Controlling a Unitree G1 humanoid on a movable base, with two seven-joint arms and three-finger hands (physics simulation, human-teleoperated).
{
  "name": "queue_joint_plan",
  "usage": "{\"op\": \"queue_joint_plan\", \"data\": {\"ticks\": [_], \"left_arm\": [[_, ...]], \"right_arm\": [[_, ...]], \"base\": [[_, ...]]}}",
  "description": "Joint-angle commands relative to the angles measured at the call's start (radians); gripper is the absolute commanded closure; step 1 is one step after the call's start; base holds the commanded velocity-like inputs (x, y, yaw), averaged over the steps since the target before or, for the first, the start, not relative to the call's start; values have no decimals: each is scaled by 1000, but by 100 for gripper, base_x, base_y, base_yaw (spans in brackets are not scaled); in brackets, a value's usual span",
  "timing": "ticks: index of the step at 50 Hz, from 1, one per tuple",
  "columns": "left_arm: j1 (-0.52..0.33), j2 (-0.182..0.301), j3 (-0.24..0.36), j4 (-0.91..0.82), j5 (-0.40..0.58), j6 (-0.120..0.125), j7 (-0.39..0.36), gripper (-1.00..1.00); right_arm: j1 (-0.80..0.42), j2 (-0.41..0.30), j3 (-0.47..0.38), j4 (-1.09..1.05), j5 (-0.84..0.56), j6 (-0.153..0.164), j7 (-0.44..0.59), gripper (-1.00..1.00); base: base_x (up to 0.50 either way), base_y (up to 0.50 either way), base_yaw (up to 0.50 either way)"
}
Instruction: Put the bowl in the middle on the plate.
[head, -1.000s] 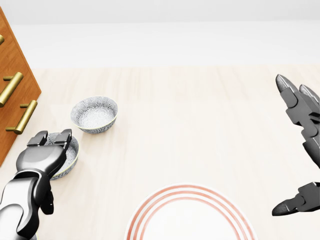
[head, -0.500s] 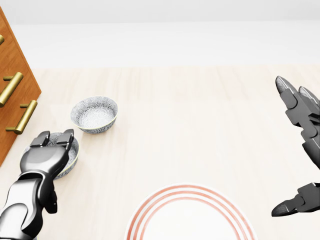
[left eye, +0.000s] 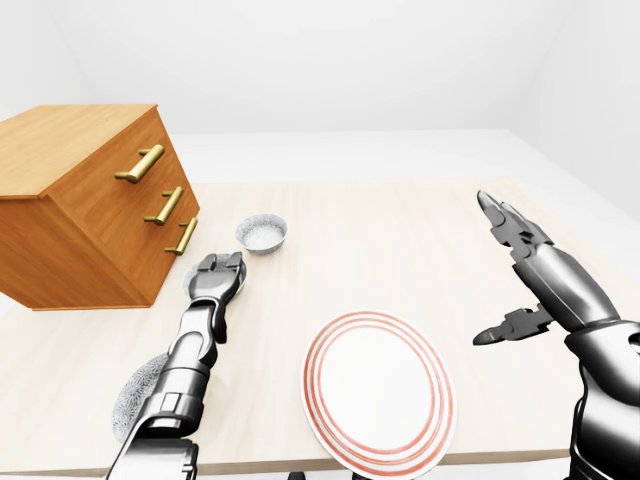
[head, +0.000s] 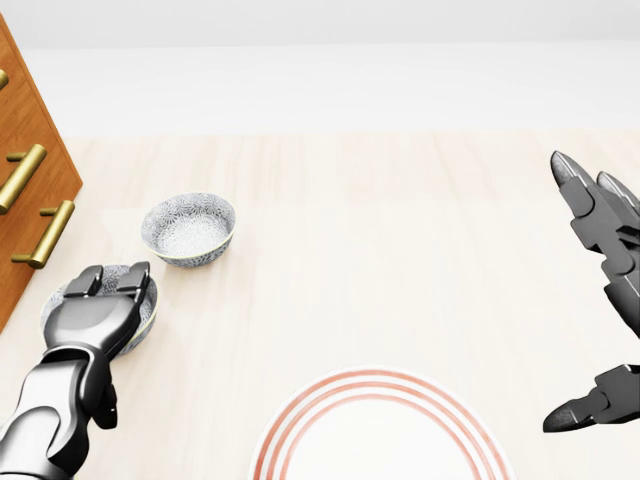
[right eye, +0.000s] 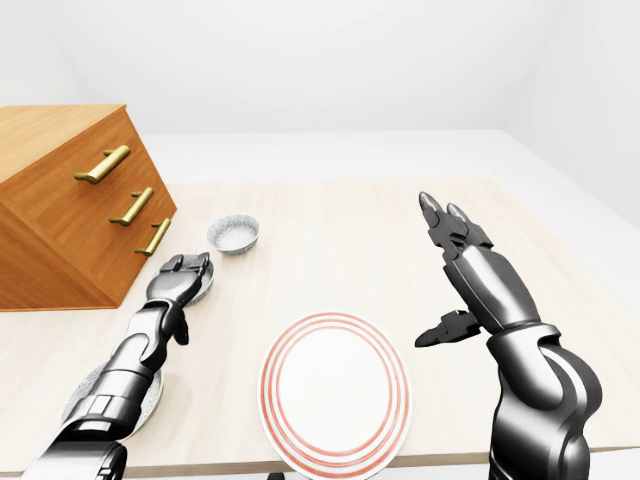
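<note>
**Three bowls in a row, left hand over the middle one**

Three small round bowls line the left side of a pale wood-grain table, running from far to near. The far bowl stands free, showing a speckled grey-and-white glaze and a shallow rounded wall. The near bowl is partly hidden by the robot's forearm. Between them sits the middle bowl, the one to move, with the left hand lying on top of it. Its dark metal fingers reach out over the bowl's inside, but the thumb stands open outside its near side, so the grip is not closed.

The right hand is raised at the right, well apart from everything, with fingers and thumb spread wide.

A flat white plate, ringed with thin red bands, lies near the table's near edge, to the right of the bowls. A wooden chest of drawers with brass bar handles stands at far left.

To do this step well, the rim likely needs a firm pinch before lifting. The glaze looks smooth and could slip, so the bowl should stay level, rise clear of its neighbours, then travel right and down onto the plate's centre.
</note>
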Motion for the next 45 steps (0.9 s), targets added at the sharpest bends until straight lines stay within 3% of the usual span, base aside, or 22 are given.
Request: {"op": "queue_joint_plan", "data": {"ticks": [1, 31, 32, 34, 39, 45], "left_arm": [[-2, -2, -5, 21, -5, 1, 16, -100], [-4, -7, -7, 29, -16, 2, 11, -100], [-5, -7, -8, 31, -18, 1, 9, -76], [-8, -5, -7, 33, -20, 0, 11, -5], [-5, -2, -5, 27, -25, -2, 13, 9], [1, -3, -4, 17, -27, -1, 11, 10]], "right_arm": [[-1, 0, 0, 0, 0, 0, 0, -100], [0, -1, 0, 0, 0, 0, 0, -100], [0, -1, 0, 0, 0, 0, 0, -100], [0, 0, 0, 0, 0, 0, 0, -100], [0, -1, 0, 0, 1, 0, 0, -100], [7, 3, -3, -8, 3, 0, 0, -100]], "base": [[0, 0, 0], [0, 0, 0], [0, 0, 0], [0, 0, 0], [0, 0, 0], [0, 0, 0]]}}
